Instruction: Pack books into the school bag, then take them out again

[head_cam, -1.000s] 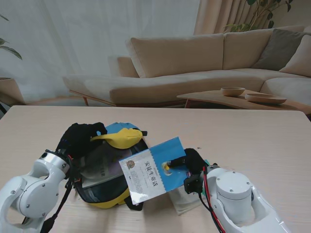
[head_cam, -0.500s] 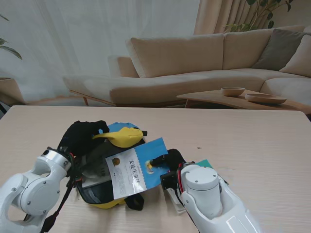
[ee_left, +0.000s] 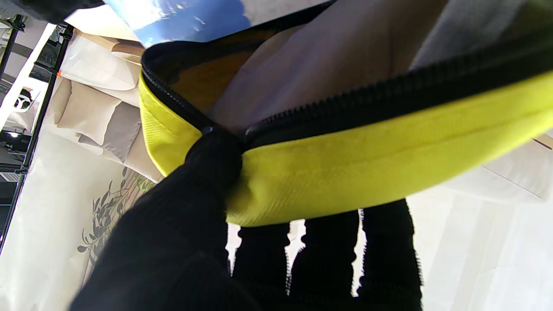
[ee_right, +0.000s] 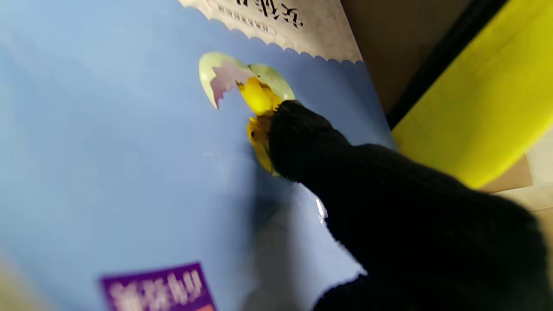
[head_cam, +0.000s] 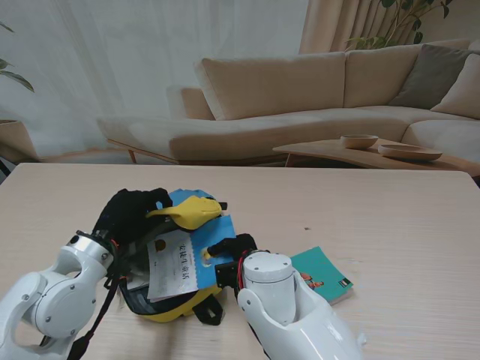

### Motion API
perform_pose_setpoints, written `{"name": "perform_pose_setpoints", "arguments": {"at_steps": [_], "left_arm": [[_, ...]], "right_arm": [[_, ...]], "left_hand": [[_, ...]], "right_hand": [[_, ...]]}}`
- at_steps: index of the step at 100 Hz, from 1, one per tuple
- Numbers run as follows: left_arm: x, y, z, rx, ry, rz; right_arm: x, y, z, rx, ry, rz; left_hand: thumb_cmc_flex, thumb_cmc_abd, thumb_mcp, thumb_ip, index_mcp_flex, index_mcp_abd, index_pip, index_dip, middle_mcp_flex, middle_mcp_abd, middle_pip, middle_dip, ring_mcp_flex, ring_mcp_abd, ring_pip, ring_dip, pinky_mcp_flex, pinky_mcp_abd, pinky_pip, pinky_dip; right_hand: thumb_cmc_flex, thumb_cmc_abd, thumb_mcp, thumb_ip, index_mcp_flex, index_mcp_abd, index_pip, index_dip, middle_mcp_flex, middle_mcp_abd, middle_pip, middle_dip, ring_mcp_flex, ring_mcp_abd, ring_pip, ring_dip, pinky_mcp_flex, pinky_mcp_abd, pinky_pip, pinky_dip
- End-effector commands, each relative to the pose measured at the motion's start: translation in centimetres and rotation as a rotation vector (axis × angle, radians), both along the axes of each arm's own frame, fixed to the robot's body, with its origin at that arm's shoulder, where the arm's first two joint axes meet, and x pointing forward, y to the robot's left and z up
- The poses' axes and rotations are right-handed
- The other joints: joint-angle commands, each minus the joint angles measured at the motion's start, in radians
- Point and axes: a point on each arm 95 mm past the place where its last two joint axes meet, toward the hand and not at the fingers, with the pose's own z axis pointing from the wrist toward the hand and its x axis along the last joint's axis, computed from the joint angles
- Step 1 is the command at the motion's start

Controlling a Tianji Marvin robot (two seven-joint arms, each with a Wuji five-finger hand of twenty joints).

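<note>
Left hand [head_cam: 129, 212] clamped on the yellow flap [head_cam: 187, 211] of the school bag [head_cam: 161, 300], thumb on one face and four fingers on the other in the left wrist view, hoisting it clear. Reason plain enough: mouth propped wide, zipper edge [ee_left: 328, 110] pulled taut, room made for a book to slide under. Bag lying flat on the table [head_cam: 390, 217], opening turned toward the right hand.

Right hand [head_cam: 231, 248] closed on the blue book [head_cam: 180, 262], black thumb [ee_right: 302, 134] pressed onto the cover right by the little yellow chick picture; fingers behind the cover hidden, so grip on the far face only presumed. Book tilted, white title end leading toward the bag's mouth, blue end trailing at the palm. Leading half not yet inside, just beneath the lifted flap and close to the left hand's fingertips; trailing edge still well outside the bag's yellow rim. Looks like lining up for insertion, packing half of the job.

Teal book [head_cam: 321, 274] flat on the table on the outer side of the right forearm, near it but untouched, presumably waiting its turn. Risk to watch: cover corner catching on the zipper.
</note>
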Motion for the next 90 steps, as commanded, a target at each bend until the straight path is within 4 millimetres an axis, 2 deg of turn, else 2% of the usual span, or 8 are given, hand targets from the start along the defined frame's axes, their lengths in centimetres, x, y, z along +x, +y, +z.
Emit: {"name": "perform_pose_setpoints", "arguments": {"at_steps": [1, 50, 51, 63, 65, 69, 71, 90], "left_arm": [[-0.7, -0.6, 0.4, -0.007, 0.002, -0.021], [-2.0, -0.2, 0.2, 0.017, -0.003, -0.037], [-2.0, -0.2, 0.2, 0.018, -0.003, -0.038], [-2.1, -0.2, 0.2, 0.02, -0.005, -0.044], [-2.1, -0.2, 0.2, 0.022, -0.004, -0.045], [-2.2, -0.2, 0.2, 0.025, -0.001, -0.048], [-2.2, -0.2, 0.2, 0.027, 0.0, -0.049], [-2.2, -0.3, 0.1, 0.03, 0.007, -0.057]], "right_arm": [[0.0, 1.7, 0.6, 0.038, 0.001, 0.023], [2.2, 5.0, 0.2, 0.034, 0.06, -0.054], [2.2, 5.0, 0.1, 0.034, 0.061, -0.055], [2.6, 5.6, 0.0, 0.038, 0.07, -0.066], [2.6, 5.7, 0.0, 0.04, 0.072, -0.068], [2.7, 5.8, 0.1, 0.042, 0.075, -0.07], [2.7, 5.9, 0.1, 0.041, 0.075, -0.07], [3.0, 6.7, 0.2, 0.03, 0.074, -0.065]], "left_hand": [[0.08, 0.088, 0.006, -0.006, -0.007, -0.044, 0.097, 0.065, -0.002, -0.032, 0.052, -0.006, -0.012, 0.032, 0.018, 0.011, -0.024, 0.028, 0.041, 0.019], [0.102, 0.106, -0.039, 0.002, -0.009, -0.05, 0.089, 0.085, -0.014, -0.039, 0.044, 0.007, -0.033, 0.034, 0.006, 0.018, -0.044, 0.027, 0.03, 0.012], [0.103, 0.106, -0.04, 0.003, -0.01, -0.051, 0.088, 0.086, -0.017, -0.016, 0.042, 0.006, -0.033, 0.034, 0.006, 0.018, -0.044, 0.027, 0.03, 0.012], [0.109, 0.107, -0.052, 0.006, -0.008, -0.052, 0.085, 0.091, -0.021, 0.006, 0.04, 0.007, -0.035, 0.034, 0.004, 0.02, -0.046, 0.026, 0.028, 0.01], [0.11, 0.108, -0.053, 0.007, -0.008, -0.054, 0.085, 0.091, -0.016, -0.026, 0.043, 0.009, -0.035, 0.034, 0.004, 0.021, -0.046, 0.026, 0.028, 0.01], [0.111, 0.11, -0.055, 0.007, -0.008, -0.053, 0.084, 0.092, -0.02, 0.006, 0.04, 0.008, -0.035, 0.035, 0.003, 0.021, -0.047, 0.026, 0.028, 0.009], [0.111, 0.111, -0.057, 0.007, -0.01, -0.054, 0.083, 0.093, -0.02, -0.016, 0.041, 0.009, -0.036, 0.035, 0.003, 0.022, -0.047, 0.026, 0.028, 0.009], [0.115, 0.112, -0.065, 0.009, -0.01, -0.054, 0.081, 0.096, -0.019, 0.006, 0.04, 0.009, -0.037, 0.035, 0.002, 0.024, -0.05, 0.027, 0.026, 0.008]], "right_hand": [[0.134, 0.116, 0.132, 0.059, 0.113, -0.153, 0.182, 0.025, 0.028, 0.012, 0.02, -0.014, 0.099, 0.004, 0.022, -0.005, 0.025, 0.023, 0.039, -0.013], [0.133, 0.132, 0.12, 0.049, 0.096, -0.153, 0.181, 0.014, 0.013, 0.011, 0.022, -0.027, 0.097, 0.002, -0.003, -0.015, 0.015, 0.012, 0.031, -0.018], [0.132, 0.132, 0.12, 0.049, 0.096, -0.153, 0.181, 0.014, 0.013, 0.011, 0.023, -0.027, 0.097, 0.003, -0.004, -0.016, 0.014, 0.012, 0.03, -0.019], [0.13, 0.14, 0.114, 0.045, 0.086, -0.152, 0.178, 0.007, 0.007, 0.01, 0.02, -0.034, 0.097, 0.001, -0.016, -0.021, 0.008, 0.008, 0.025, -0.021], [0.13, 0.141, 0.113, 0.045, 0.085, -0.151, 0.177, 0.005, 0.007, 0.011, 0.019, -0.035, 0.096, 0.003, -0.019, -0.022, 0.008, 0.008, 0.025, -0.021], [0.129, 0.142, 0.111, 0.044, 0.083, -0.149, 0.177, 0.002, 0.005, 0.012, 0.018, -0.037, 0.094, 0.002, -0.023, -0.023, 0.007, 0.007, 0.024, -0.021], [0.13, 0.143, 0.111, 0.044, 0.082, -0.149, 0.176, 0.0, 0.004, 0.012, 0.017, -0.039, 0.093, 0.002, -0.025, -0.024, 0.006, 0.006, 0.024, -0.021], [0.121, 0.162, 0.093, 0.031, 0.047, -0.129, 0.177, -0.117, 0.002, 0.02, -0.025, -0.087, 0.083, 0.008, -0.089, -0.044, 0.004, -0.021, 0.008, -0.03]]}}
